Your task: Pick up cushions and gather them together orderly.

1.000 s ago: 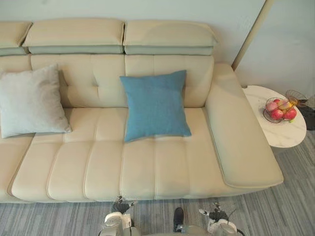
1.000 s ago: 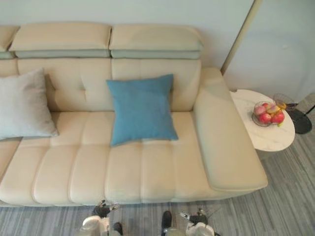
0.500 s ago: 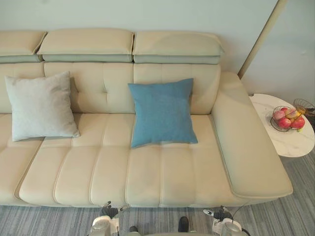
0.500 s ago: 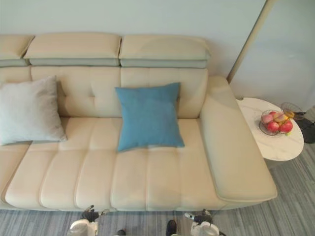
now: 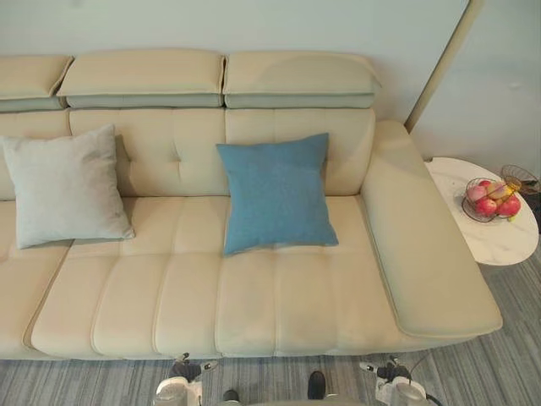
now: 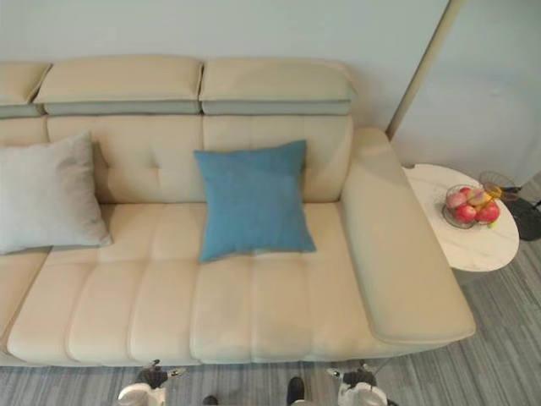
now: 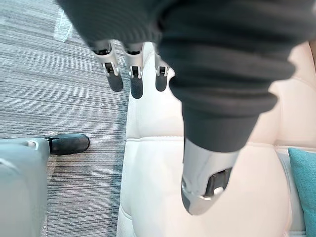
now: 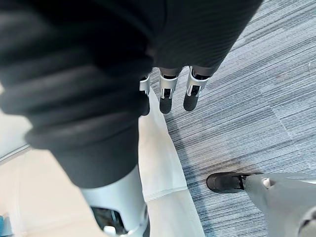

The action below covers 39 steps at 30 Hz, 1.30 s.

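A blue cushion point(image 5: 277, 193) leans upright against the backrest on the right end seat of the cream sofa point(image 5: 279, 296). A light grey cushion point(image 5: 66, 186) leans against the backrest further left, well apart from the blue one. My left hand point(image 5: 188, 370) and right hand point(image 5: 385, 372) hang low by the sofa's front edge, over the carpet. Both are far from the cushions. In the wrist views the left hand's fingers point(image 7: 133, 79) and the right hand's fingers point(image 8: 167, 94) are straight and hold nothing.
The sofa's wide right armrest point(image 5: 423, 254) borders a round white side table point(image 5: 499, 237) bearing a wire bowl of fruit point(image 5: 493, 196). A slanted lamp pole point(image 5: 439, 63) rises behind the table. Grey striped carpet point(image 5: 84, 385) runs along the sofa's front.
The camera has moved, so the whole scene has shifted in the picture. Both cushions lie as before and both hands still hang low and hold nothing.
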Motion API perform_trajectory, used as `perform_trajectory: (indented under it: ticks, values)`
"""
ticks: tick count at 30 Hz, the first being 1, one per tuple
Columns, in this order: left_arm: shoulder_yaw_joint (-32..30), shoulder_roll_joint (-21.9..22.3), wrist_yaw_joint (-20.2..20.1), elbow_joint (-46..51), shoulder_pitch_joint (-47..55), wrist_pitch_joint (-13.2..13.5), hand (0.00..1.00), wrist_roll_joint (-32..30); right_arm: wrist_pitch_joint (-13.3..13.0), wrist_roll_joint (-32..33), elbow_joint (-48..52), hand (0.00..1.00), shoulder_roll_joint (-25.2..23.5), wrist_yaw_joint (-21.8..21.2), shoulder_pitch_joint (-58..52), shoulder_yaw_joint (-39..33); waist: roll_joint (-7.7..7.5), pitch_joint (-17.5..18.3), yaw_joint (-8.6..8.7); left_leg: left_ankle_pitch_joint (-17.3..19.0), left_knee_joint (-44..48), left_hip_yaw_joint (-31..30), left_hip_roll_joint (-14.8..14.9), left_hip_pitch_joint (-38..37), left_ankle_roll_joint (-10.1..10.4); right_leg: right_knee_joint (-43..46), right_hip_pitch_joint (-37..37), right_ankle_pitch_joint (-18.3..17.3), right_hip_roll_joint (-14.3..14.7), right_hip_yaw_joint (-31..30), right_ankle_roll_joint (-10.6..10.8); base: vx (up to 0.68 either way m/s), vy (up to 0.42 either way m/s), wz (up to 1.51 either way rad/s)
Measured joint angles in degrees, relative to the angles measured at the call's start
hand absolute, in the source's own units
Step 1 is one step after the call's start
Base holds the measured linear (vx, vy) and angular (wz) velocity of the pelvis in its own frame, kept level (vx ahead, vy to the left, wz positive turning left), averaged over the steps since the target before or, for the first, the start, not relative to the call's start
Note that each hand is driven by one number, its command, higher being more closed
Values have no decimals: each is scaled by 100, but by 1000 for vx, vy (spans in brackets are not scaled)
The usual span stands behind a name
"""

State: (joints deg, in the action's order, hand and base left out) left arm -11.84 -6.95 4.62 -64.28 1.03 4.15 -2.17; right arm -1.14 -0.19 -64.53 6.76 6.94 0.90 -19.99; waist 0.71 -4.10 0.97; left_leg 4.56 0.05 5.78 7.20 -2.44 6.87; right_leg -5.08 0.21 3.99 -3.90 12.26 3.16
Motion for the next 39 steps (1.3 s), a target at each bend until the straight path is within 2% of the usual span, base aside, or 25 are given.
perform_trajectory:
  ticks: [10, 13, 15, 18, 19, 21, 22, 24, 25, 26, 27, 28, 29, 31, 32, 33, 34, 35, 36, 37, 38, 39]
  values:
    - [58, 131, 27, 4, 344, -83, 0, -34, 117, -219, 18, 0, -77, 102, -376, -3, 81, -86, -1, -3, -24, 113, 10, -170, 0, 4, 185, -44, -8, -45, 24, -21, 4, -2]
    - [15, 164, 29, 43, 290, -84, 0, -59, 118, -220, 137, 0, -163, 148, -455, -1, 81, -200, 5, 109, 247, 146, 57, -108, 0, 411, 20, -228, -20, -129, 23, -42, 5, -11]
    - [-100, 210, 52, 212, 265, -69, 0, -49, 136, -222, 379, 0, -221, 245, -402, 131, 3, -236, -78, 449, 1185, 82, 86, 382, -4, 1120, -558, -454, -49, -493, 20, -81, 3, -60]
    - [-248, 290, 99, 296, 204, -67, 0, -27, 112, -236, 625, 0, -274, 268, -364, 355, -12, -277, -113, 794, 1651, -240, 76, 556, -47, 1517, -953, -523, 16, -909, 39, -90, 29, -92]
    - [-259, 349, 135, 296, 166, -65, 0, 7, 105, -247, 752, 0, -371, 273, -354, 443, -5, -288, -102, 1088, 1770, -245, 89, 550, 1, 1715, -1175, -552, 107, -1221, 85, -124, 123, -122]
    - [-237, 406, 135, 292, 78, -63, 0, 3, 82, -249, 846, 0, -448, 274, -341, 463, -94, -330, -87, 1237, 1995, 179, 99, 556, -65, 1741, -1303, -477, 159, -1602, 194, -147, 127, -132]
    - [-232, 505, 133, 301, 30, -65, 0, -14, 107, -273, 935, 0, -507, 271, -342, 588, -165, -335, -95, 1396, 2162, 589, 149, 593, -108, 1610, -1432, -329, 253, -1957, 220, -179, 143, -146]
    - [-153, 471, 131, 302, -46, -47, 0, -18, 101, -332, 1004, 0, -623, 276, -322, 693, -216, -325, -80, 1458, 2265, 1083, 244, 664, -195, 1305, -1579, -266, 253, -2018, 172, -158, 150, -163]
    - [-19, 459, 139, 309, -96, -52, 0, -18, 108, -435, 1009, 0, -671, 265, -203, 728, -193, -305, -117, 1394, 2225, 1686, 401, 705, -267, 1656, -1916, -299, 60, -1215, 30, -59, 91, -162]
    - [22, 461, 136, 307, -137, -62, 0, -18, 109, -434, 1005, 0, -675, 265, -207, 723, -221, -300, -109, 1379, 2180, 1927, 445, 615, -280, 2154, -2014, -411, -74, -661, -97, -2, 68, -154]
    - [40, 463, 136, 307, -156, -63, 0, -18, 109, -435, 995, 0, -674, 265, -217, 719, -221, -299, -106, 1379, 2168, 2019, 468, 579, -280, 2340, -2012, -478, -121, -469, -170, 62, 32, -96]
    - [54, 469, 134, 301, -155, -67, 0, -18, 106, -435, 966, 0, -676, 267, -243, 707, -220, -300, -91, 1379, 2155, 2254, 528, 438, -280, 2686, -1899, -624, -233, -45, -366, 92, 11, -112]
    - [51, 460, 123, 291, -123, -68, 0, -19, 101, -441, 897, 0, -673, 266, -267, 720, -240, -287, -107, 1374, 2182, 2536, 532, 270, -273, 2685, -1671, -847, -314, 348, -446, 71, -23, -147]
    - [42, 428, 119, 204, -180, -79, 0, -19, 53, -430, 822, 0, -621, 262, -245, 720, -244, -270, -63, 1250, 2107, 2670, 449, 209, -437, 2335, -1619, -656, -206, 402, -513, 32, -86, -124]
    - [58, 470, 94, 115, -255, -86, 0, -23, 81, -432, 666, 0, -517, 257, -22, 706, -39, -231, -61, 884, 1772, 2827, 555, 223, -427, 1829, -1606, -326, -57, 403, -637, 13, -122, -97]
    - [66, 493, 90, 160, -255, -75, 0, -29, 122, -437, 662, 0, -439, 251, 56, 693, 32, -272, -48, 824, 1613, 3018, 553, 120, -324, 2405, -1685, -694, -294, 887, -644, 27, -114, -92]
    - [117, 490, 90, 181, -249, -74, 0, -34, 134, -441, 648, 0, -403, 250, 83, 692, 61, -290, -47, 818, 1530, 3121, 550, 41, -309, 2675, -1713, -908, -444, 1123, -598, 73, -68, -85]
    - [226, 384, 90, 180, -235, -96, 0, -39, 145, -442, 490, 0, -365, 241, 114, 716, 89, -286, -67, 758, 1292, 3583, 537, -151, -168, 3113, -1677, -1270, -948, 1911, -682, 119, -172, -128]
    - [215, 249, 97, 164, -91, -118, 0, -43, 169, -444, 441, 0, -420, 211, 231, 761, -44, -234, -141, 703, 1340, 3985, 546, -227, -72, 3085, -1696, -1292, -1304, 2498, -847, 129, -230, -144]
    - [206, 208, 98, 153, -34, -124, 0, -43, 167, -444, 443, 0, -432, 207, 271, 799, -77, -232, -156, 700, 1364, 4078, 553, -272, -66, 3030, -1718, -1279, -1362, 2600, -796, 144, -364, -213]
    - [119, 187, 126, 13, 30, -207, 0, -6, 128, -473, 496, 0, -403, 192, 385, 914, -31, -223, -136, 601, 1579, 4389, 736, -412, 82, 2931, -1756, -1177, -1025, 2603, -775, 130, -313, -173]
    - [127, 201, 125, -17, 33, -223, 0, -8, 104, -496, 501, 0, -367, 195, 383, 918, 21, -231, -102, 525, 1742, 4432, 848, -427, 173, 2798, -1723, -1164, -864, 2477, -794, 199, -403, -204]
